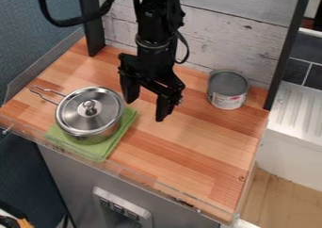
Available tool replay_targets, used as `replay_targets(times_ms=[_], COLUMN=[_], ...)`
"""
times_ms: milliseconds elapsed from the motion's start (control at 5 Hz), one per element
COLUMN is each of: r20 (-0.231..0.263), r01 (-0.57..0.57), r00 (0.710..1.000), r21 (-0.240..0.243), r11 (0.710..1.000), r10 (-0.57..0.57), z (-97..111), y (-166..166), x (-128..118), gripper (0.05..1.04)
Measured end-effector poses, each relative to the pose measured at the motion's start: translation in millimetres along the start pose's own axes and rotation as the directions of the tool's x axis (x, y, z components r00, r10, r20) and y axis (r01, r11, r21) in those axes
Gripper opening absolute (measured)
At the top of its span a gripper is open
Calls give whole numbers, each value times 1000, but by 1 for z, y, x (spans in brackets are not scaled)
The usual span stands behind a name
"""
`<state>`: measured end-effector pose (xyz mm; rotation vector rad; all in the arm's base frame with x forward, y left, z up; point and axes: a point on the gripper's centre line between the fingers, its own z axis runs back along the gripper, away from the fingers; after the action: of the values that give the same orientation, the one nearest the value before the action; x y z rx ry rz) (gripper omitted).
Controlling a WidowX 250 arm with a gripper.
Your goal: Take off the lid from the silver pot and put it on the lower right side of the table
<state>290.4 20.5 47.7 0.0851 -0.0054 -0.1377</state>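
My gripper [146, 110] hangs open over the upper middle of the wooden table [182, 149], with nothing between its fingers. To its lower left, the silver pot [94, 137] stands on a green cloth, its wire handle pointing to the upper left. The shiny metal lid [74, 114] with a round knob lies on top of the pot and covers its inside. Gripper and lid are apart.
The green cloth [123, 134] lies under the pot. A grey can [227, 90] stands at the table's back right. Low transparent edging [141, 177] runs along the front, and a whitewashed plank wall [232, 29] rises behind.
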Motion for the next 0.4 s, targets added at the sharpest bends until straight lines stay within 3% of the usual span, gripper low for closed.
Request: replay_targets(times_ms=[200,400], r20=[-24,-16], r01=[3,-51], r00=[1000,999], r21=[-9,-31], r11=[1000,998], r10=[-3,50], z=[-7,4], y=[-2,20], x=[-4,-25], gripper=[1000,1001])
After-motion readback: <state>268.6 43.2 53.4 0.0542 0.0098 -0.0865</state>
